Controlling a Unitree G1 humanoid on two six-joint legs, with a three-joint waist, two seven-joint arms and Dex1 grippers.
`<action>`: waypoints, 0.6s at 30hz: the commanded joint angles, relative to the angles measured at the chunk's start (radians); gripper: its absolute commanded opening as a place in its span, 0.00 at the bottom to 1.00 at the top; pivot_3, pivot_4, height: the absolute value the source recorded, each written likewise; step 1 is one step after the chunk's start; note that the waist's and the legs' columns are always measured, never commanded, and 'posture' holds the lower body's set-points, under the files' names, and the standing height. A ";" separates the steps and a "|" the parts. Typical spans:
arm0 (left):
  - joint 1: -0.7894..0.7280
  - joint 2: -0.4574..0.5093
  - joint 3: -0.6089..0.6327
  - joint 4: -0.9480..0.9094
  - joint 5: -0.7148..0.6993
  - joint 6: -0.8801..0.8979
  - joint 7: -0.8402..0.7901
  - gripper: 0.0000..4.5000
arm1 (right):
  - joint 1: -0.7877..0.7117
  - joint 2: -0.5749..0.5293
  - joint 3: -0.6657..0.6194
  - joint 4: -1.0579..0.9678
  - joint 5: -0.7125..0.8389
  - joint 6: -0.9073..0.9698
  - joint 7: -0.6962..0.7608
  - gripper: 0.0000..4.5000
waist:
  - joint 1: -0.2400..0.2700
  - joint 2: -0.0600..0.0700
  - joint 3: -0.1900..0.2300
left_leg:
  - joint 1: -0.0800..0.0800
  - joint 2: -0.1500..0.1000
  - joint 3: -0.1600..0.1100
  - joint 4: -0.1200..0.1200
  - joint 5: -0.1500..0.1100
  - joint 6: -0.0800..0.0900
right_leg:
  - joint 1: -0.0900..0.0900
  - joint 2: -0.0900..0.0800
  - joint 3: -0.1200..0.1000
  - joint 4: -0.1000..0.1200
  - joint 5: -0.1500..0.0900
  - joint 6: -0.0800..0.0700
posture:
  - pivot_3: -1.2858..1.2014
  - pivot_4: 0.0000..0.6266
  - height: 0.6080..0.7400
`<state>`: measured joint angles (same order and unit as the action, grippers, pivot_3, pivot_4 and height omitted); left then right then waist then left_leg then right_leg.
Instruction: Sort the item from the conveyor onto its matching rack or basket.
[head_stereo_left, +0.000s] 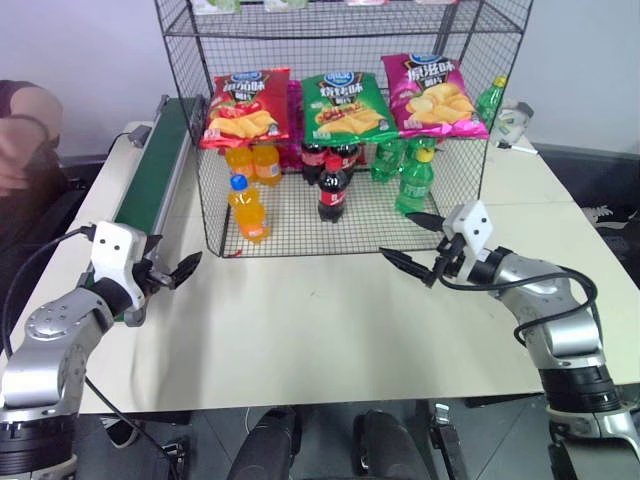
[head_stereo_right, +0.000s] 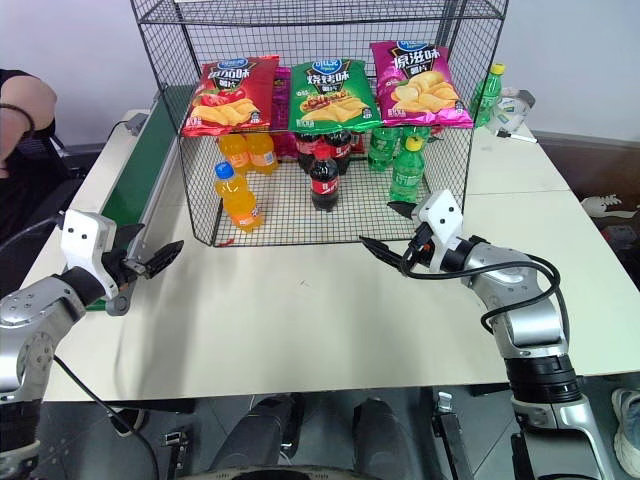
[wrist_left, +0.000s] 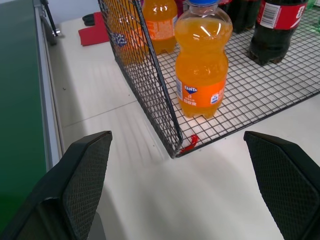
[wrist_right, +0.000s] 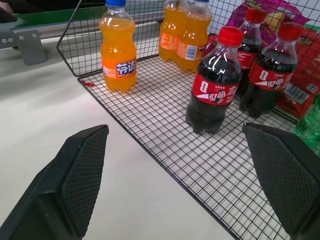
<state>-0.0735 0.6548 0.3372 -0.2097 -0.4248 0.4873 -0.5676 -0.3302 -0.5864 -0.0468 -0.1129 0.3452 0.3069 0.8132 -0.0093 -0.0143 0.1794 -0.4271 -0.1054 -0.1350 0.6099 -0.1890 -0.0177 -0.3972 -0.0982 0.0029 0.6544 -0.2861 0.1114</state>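
The orange bottle (head_stereo_left: 247, 208) stands upright on the bottom grid shelf of the rack (head_stereo_left: 340, 120), in the centre-left of the head view, just inside the rack's front left corner. Behind it, toward the top of the frame, two more orange bottles (head_stereo_left: 254, 162) stand side by side. To the right of it a cola bottle (head_stereo_left: 333, 190) with a red cap stands upright near the middle of the shelf, with other cola bottles behind it, and a green bottle (head_stereo_left: 416, 181) with a yellow cap stands further right. Three crisp bags (head_stereo_left: 345, 103), red, green and pink, lie in a row on the tier above the bottles.

The conveyor (head_stereo_left: 155, 160) runs up the left side of the frame beside the rack, its green belt bare where I can see it.

The left end effector (head_stereo_left: 172, 272) hovers over the desk (head_stereo_left: 320, 320) at lower left, close by the near end of the conveyor, its two black fingers spread wide and holding nothing. The right end effector (head_stereo_left: 415, 240) hangs at centre right, just in front of the rack's open edge, fingers likewise spread wide and empty.

A person's arm (head_stereo_left: 25, 130) shows at the far left edge, beyond the conveyor.
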 joint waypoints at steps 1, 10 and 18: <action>0.002 0.012 0.038 -0.037 -0.007 -0.017 -0.001 0.98 | -0.021 0.010 -0.004 -0.018 0.005 -0.020 0.000 1.00 | 0.000 0.000 0.000 | 0.000 0.000 0.000 0.000 0.000 0.000 | 0.000 0.000 0.000 0.000 0.000 0.000 | 0.52 0.24 1.00; 0.007 0.015 0.044 -0.043 -0.009 -0.012 -0.002 0.98 | -0.018 0.023 0.001 -0.021 0.003 -0.019 -0.004 1.00 | 0.000 0.000 0.000 | 0.000 0.000 0.000 0.000 0.000 0.000 | 0.000 0.000 0.000 0.000 0.000 0.000 | 0.52 0.24 1.00; 0.005 0.014 0.049 -0.042 -0.010 -0.012 -0.002 0.98 | -0.030 0.030 0.003 -0.010 -0.003 -0.025 -0.004 1.00 | 0.000 0.000 0.000 | 0.000 0.000 0.000 0.000 0.000 0.000 | 0.000 0.000 0.000 0.000 0.000 0.000 | 0.52 0.24 1.00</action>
<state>-0.0698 0.6554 0.3489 -0.2138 -0.4254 0.4878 -0.5682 -0.3332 -0.5645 -0.0370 -0.1118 0.3372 0.3063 0.8099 -0.0095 -0.0143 0.1794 -0.4271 -0.1054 -0.1350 0.6097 -0.1890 -0.0177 -0.3973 -0.0982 0.0028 0.6543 -0.2861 0.1114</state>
